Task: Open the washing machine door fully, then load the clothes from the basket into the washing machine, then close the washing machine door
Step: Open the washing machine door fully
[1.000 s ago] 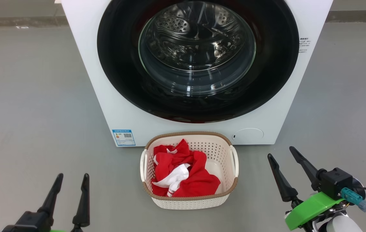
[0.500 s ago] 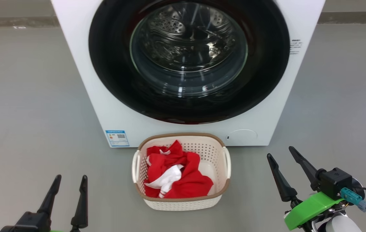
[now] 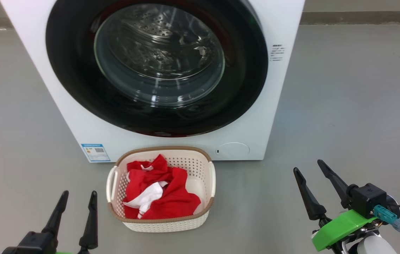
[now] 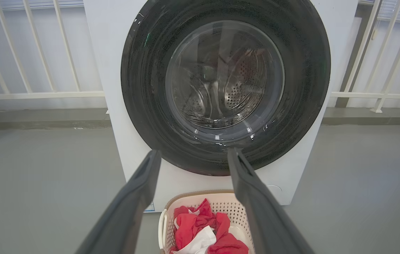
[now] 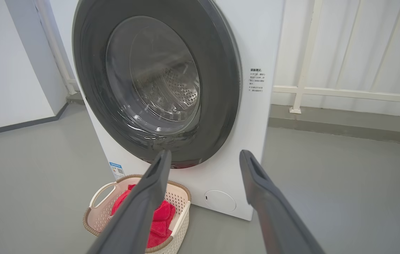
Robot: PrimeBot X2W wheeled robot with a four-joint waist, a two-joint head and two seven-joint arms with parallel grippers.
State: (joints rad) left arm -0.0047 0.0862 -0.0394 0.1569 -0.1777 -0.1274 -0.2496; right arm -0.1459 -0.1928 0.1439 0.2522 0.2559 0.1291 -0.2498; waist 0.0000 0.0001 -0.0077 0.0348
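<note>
Straight ahead on the grey floor (image 3: 344, 106) stands the white boxy front-loading washing machine (image 3: 284, 116). Its large round glossy black-rimmed door (image 3: 245, 88), with a bulging clear glass window (image 3: 157, 56), looks shut against the front. Just before the machine sits the small cream perforated plastic basket (image 3: 166, 224) with a brown woven-look rim. I can't tell whether the two touch. It holds the bright red and white fabric clothes (image 3: 175, 201), heaped toward one side.

My left claw (image 3: 80, 193) hangs low, fingers apart, empty. My right claw (image 3: 307, 165) is spread too, with nothing in it. Both are well apart from door and basket.

Handling, my guess:
- **Door:** rigid, hinged and glossy, so slippery under hard fingers. The glass bulge gives no purchase. I see no handle or recess, and the hinge side is unclear. In the right wrist view the rim's right edge shows some thickness, so I'd try hooking there.
- **Clothes:** soft, light and floppy. Pinch deep into the top fold and expect trailing ends.
- **Basket:** light, so it may slide or lift when the clothes are tugged.
</note>
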